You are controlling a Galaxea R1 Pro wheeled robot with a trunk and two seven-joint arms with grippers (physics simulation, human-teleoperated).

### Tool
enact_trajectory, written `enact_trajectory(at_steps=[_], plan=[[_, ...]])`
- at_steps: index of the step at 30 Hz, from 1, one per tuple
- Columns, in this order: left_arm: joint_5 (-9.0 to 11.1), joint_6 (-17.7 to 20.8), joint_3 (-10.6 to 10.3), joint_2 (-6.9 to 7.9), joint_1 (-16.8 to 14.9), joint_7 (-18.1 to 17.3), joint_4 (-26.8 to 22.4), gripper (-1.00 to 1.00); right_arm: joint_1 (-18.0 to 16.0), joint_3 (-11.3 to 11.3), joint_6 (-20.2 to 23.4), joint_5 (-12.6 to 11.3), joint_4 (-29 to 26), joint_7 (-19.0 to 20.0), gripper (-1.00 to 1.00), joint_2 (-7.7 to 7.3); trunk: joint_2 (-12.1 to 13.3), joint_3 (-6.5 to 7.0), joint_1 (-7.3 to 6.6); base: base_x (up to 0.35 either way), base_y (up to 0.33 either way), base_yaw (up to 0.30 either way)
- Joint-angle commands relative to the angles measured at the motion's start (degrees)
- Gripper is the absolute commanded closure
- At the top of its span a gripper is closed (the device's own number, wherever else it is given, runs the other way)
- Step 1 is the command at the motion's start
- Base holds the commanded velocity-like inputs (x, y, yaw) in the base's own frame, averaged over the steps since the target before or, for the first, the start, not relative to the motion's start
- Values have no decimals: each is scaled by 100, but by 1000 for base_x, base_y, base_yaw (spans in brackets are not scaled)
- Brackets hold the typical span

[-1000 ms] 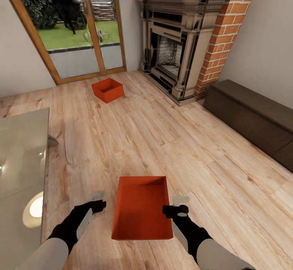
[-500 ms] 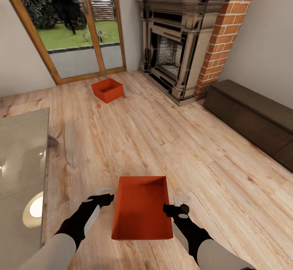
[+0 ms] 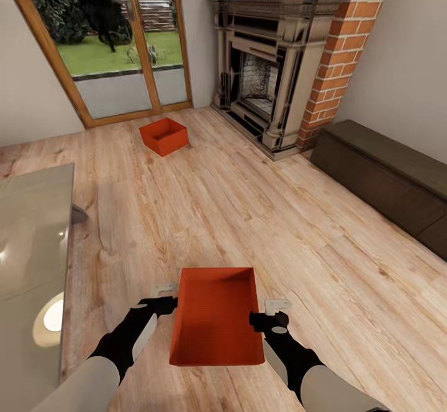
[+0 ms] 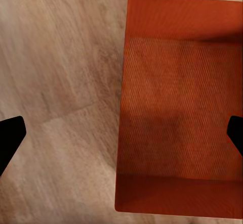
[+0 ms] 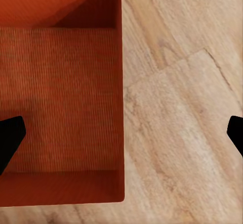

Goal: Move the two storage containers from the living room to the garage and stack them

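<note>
Two red-orange storage containers are present on the light wood floor (image 3: 248, 213) of the living room. The near container (image 3: 215, 316) sits directly in front of the robot, between the two arms; the far container (image 3: 164, 136) stands well apart, near the glazed patio door (image 3: 118, 46) and to one side of the brick fireplace (image 3: 273, 64). The left gripper (image 3: 165, 296) is at the near container's left long wall and the right gripper (image 3: 273, 313) at its right long wall. Both wrist views look straight down: the left wrist view shows the bin (image 4: 177, 107) with one fingertip over the bare floor and the other over the bin's interior, and the right wrist view shows the same arrangement about the opposite wall (image 5: 61, 97). Each claw is therefore spread wide, straddling a wall but not clamped on it; neither holds anything. Assessment of the article: a lidless, straight-walled plastic bin, empty, judged light and fairly stiff, though the thin walls may flex if pinched hard. The smooth plastic is likely slippery, so a one-sided pinch risks the bin tilting or sliding out. The sound hold appears to be a wall pinch on both long sides at mid-length, closing together and lifting level. A glass table (image 3: 31, 232) lies close on the left and a dark low cabinet (image 3: 385, 176) on the right.
</note>
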Motion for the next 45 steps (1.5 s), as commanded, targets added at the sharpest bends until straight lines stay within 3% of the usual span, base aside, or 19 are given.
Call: enact_trajectory(at_steps=[1, 45], plan=[[63, 28, -33, 3, -1, 53, 6, -100, -3, 51, 10, -62, -6, -40, -100, -3, -44, -22, 22, 0, 0, 0], [-25, 39, -73, 7, -1, 51, 611, -100, -3, 49, -59, -93, 20, 26, -100, -103, -1808, -812, 989, 0, 0, 0]])
